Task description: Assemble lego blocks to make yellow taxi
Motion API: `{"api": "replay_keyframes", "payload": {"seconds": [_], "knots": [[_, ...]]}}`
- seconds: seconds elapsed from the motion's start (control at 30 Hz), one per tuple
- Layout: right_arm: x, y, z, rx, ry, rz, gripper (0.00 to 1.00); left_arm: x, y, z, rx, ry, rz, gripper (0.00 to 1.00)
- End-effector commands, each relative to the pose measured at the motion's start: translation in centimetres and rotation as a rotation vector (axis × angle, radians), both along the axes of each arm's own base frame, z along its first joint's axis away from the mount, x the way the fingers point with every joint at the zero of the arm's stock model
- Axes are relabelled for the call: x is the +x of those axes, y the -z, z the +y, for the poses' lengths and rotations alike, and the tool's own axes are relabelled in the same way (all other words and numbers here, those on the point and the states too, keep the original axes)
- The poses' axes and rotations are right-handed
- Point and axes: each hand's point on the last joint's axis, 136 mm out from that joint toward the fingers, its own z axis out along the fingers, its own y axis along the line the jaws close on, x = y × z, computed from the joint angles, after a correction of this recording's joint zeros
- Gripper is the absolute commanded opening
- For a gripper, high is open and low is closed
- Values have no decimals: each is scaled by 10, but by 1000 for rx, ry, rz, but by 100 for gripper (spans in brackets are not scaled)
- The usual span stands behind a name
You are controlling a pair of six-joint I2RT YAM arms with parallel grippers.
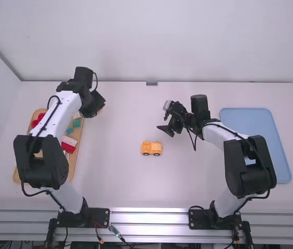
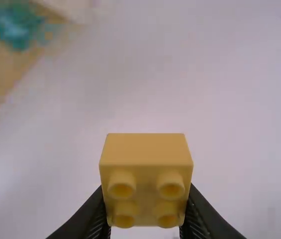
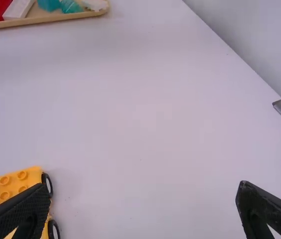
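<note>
My left gripper (image 1: 100, 105) is above the table just right of the wooden tray. In the left wrist view the left gripper (image 2: 146, 221) is shut on a yellow block (image 2: 146, 164) with several round studs. The yellow taxi base (image 1: 151, 148) with dark wheels lies on the table near the middle. Up and to the right of it hangs my right gripper (image 1: 168, 118), nothing held. The right wrist view has the right gripper (image 3: 144, 204) with its fingers wide apart, the yellow base (image 3: 16, 188) partly behind one of them.
At the far left is the wooden tray (image 1: 80, 150) holding red, white and teal blocks, partly under the left arm. A blue tray (image 1: 250, 120) lies at the right, beside and partly behind the right arm. A wall borders the table's far edge.
</note>
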Motion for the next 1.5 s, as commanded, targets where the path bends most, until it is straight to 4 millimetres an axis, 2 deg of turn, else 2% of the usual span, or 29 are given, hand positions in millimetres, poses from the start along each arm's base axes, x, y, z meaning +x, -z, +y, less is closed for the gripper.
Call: {"api": "replay_keyframes", "payload": {"seconds": [0.0,0.07,0.13,0.2,0.27,0.33,0.53,0.6,0.73,0.8,0.97,1.17,1.3,1.37,1.47], "knots": [[3,-10,1,17,-6,-28,99,11,-14,-26,19,87,-89,2],[4,-12,2,18,-6,-38,99,25,-25,-45,7,123,-167,2],[6,-13,1,21,-4,-45,99,27,-27,-50,-10,81,-178,2],[8,-14,-1,23,2,-51,99,19,-21,-48,-33,-1,-132,2],[10,-15,-4,24,11,-57,99,6,-12,-44,-43,-53,-66,2],[13,-15,-10,25,26,-57,99,-17,0,-40,-26,-62,40,2],[26,-20,-29,57,105,-34,99,-65,19,-51,104,153,227,2],[30,-24,-33,84,139,-15,99,-72,22,-52,142,192,258,2],[41,-32,-45,142,215,17,99,-88,31,-69,158,403,318,2],[44,-33,-52,152,240,31,99,-95,39,-79,134,568,348,2],[46,-31,-61,151,261,38,99,-99,56,-79,172,757,389,2],[47,-31,-62,151,265,37,99,-79,80,-67,343,984,369,2],[47,-31,-63,151,266,39,99,-69,86,-77,374,1193,283,2],[47,-31,-63,151,266,39,99,-65,90,-86,381,1356,213,2],[47,-31,-63,151,266,38,99,-76,95,-95,399,1608,178,1]]}}
